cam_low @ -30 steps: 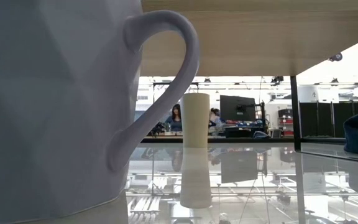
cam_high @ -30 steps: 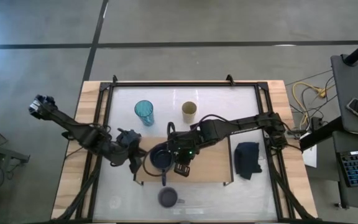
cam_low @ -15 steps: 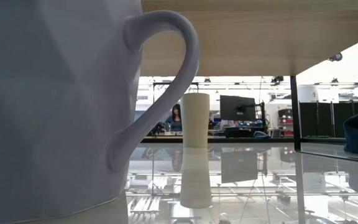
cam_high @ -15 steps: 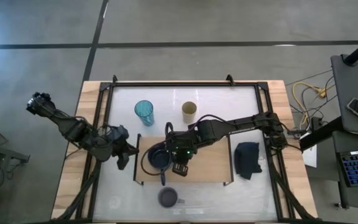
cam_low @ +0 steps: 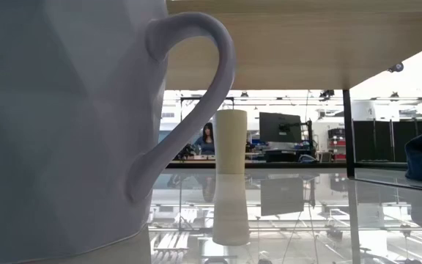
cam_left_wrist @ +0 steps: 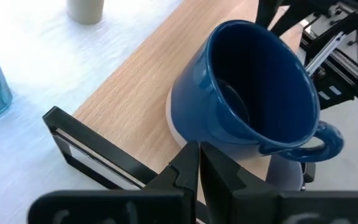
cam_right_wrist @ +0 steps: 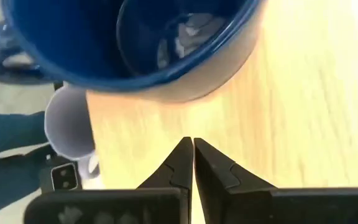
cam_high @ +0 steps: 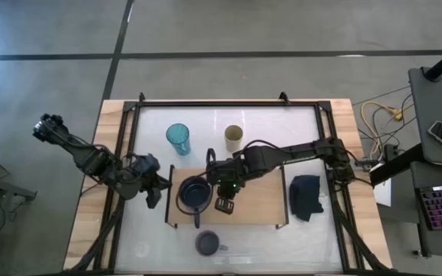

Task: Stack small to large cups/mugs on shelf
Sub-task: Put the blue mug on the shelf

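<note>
Navy mug (cam_high: 196,192) stands on the shelf (cam_high: 259,201) between 2 tools, both pressed together.

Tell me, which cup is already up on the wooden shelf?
The dark blue mug, alone on the shelf. The teal tumbler, tan cup and grey mug stand on the table.

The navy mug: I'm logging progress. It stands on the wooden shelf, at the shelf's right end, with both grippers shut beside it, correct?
Nearly. The navy mug stands at the left end of the shelf, not the right, as the high view shows. The left gripper and right gripper are indeed shut beside it.
</note>
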